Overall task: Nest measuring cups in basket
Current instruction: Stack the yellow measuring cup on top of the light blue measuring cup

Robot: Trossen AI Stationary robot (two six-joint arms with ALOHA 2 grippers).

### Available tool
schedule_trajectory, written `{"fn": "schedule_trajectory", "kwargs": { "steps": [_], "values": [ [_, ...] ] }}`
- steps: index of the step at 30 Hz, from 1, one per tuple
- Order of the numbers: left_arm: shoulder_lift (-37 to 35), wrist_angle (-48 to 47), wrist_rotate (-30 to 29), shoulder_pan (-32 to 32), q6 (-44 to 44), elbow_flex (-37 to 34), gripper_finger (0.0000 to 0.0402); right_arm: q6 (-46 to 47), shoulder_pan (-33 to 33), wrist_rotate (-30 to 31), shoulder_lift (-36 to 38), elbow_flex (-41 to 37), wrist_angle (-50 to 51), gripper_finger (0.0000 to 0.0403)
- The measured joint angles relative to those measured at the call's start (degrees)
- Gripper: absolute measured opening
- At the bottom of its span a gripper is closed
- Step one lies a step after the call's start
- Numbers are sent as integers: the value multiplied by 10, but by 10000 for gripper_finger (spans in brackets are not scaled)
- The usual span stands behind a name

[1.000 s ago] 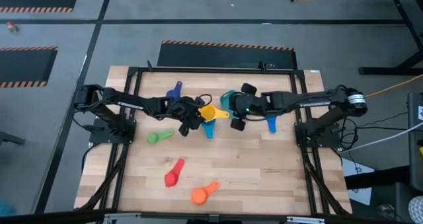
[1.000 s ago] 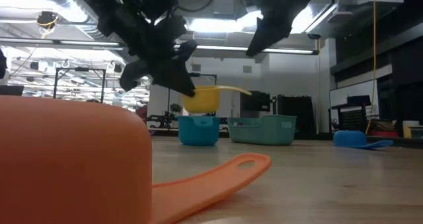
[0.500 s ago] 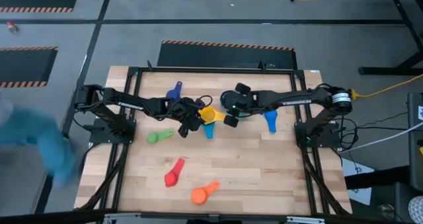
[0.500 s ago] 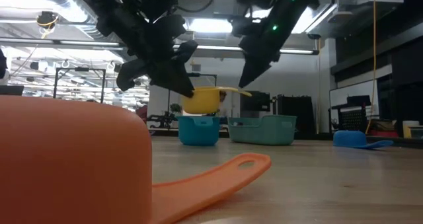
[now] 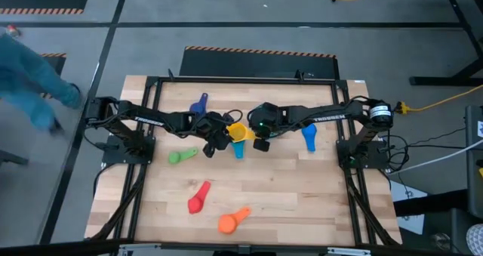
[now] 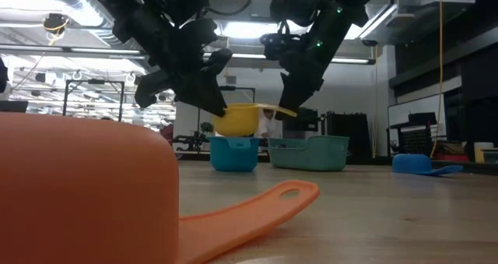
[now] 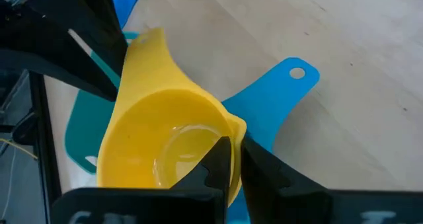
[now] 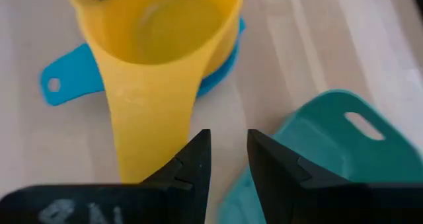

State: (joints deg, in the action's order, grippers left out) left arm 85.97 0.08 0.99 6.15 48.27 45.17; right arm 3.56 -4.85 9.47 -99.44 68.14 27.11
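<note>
My left gripper (image 5: pixel 223 134) is shut on the yellow measuring cup (image 5: pixel 238 129) and holds it above the light blue cup (image 7: pixel 277 98), which lies on the table. My right gripper (image 8: pixel 229 141) is open, right at the free end of the yellow cup's handle (image 8: pixel 149 128). The handle passes beside and behind one finger (image 8: pixel 192 161), not between the two. The teal basket (image 8: pixel 330 138) stands on the table just beyond, largely under the right arm in the high view. My left gripper pinches the yellow cup's bowl wall at the rim (image 7: pixel 232 126), opposite the handle, one finger (image 7: pixel 220 159) inside the bowl and one outside. It comes slanting from the table's left. The cup is lifted clear, its handle (image 6: pixel 272 107) pointing level toward the right arm. My right gripper: I cannot tell whether it touches the handle.
A dark blue cup (image 5: pixel 198 103) lies near the far edge and another blue cup (image 5: pixel 309 138) to the right. The green cup (image 5: pixel 179 156), the red cup (image 5: pixel 198 198) and the orange cup (image 5: pixel 232 221) lie toward the near side, with bare wood between them.
My right gripper has moved down and toward the table's left, from over the basket to the free end of the yellow cup's handle. The yellow cup has stayed held at the same height.
</note>
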Motion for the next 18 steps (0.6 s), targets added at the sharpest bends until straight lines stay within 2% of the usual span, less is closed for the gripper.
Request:
{"fn": "schedule_trajectory", "kwargs": {
  "steps": [7,18],
  "values": [
    [0,-1,-5,0,-1,0,30,50,14,-4,0,0,-3,104],
    [0,-15,-62,0,-41,-1,37,68,23,-20,0,0,-7,104]
  ]
}}
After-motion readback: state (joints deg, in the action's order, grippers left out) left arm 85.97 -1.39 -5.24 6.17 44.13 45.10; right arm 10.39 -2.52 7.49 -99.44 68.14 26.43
